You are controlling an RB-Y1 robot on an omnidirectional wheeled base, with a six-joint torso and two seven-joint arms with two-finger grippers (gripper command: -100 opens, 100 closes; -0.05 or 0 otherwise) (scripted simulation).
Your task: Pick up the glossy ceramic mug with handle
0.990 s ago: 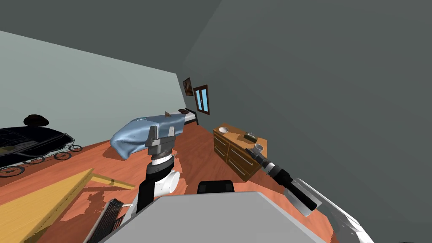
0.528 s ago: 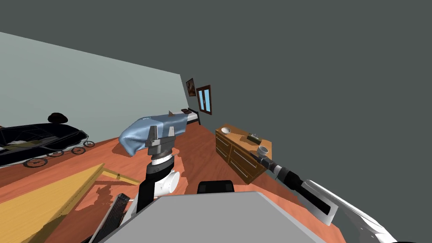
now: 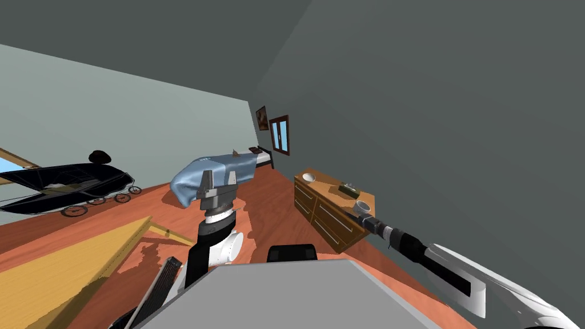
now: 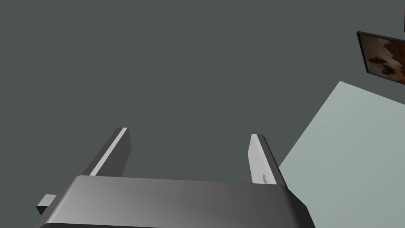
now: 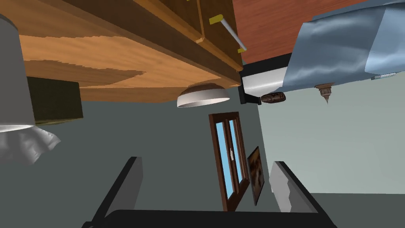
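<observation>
The whole head view has slid rightward over the last second, which I take for my own turn and not the furniture's: the bed (image 3: 214,174) at centre has drifted a little right, the pram (image 3: 68,183) has come in from the left edge toward the left middle, and the dresser (image 3: 320,217) has settled slightly lower at right of centre. The right arm now stretches flatter and longer out of the lower right corner, its tip just below and left of the dresser's near end. The left gripper (image 3: 219,176) stands raised at centre frame with its fingers spread and nothing between them. The right gripper (image 5: 205,160) is likewise released, fingers wide and empty. On the dresser top a dark box (image 3: 348,187) sits midway, a white bowl (image 3: 308,177) at the far end, and the grey mug (image 3: 363,205) at the near end, upright, touching nothing. Its handle cannot be made out. In the right wrist view the mug (image 5: 10,71) lies well outside one finger, not between the two, with box and bowl beyond it. So the reach has closed in but no grasp has begun. Judging from this, the hand must swing sideways to bring the mug between its fingers before closing
</observation>
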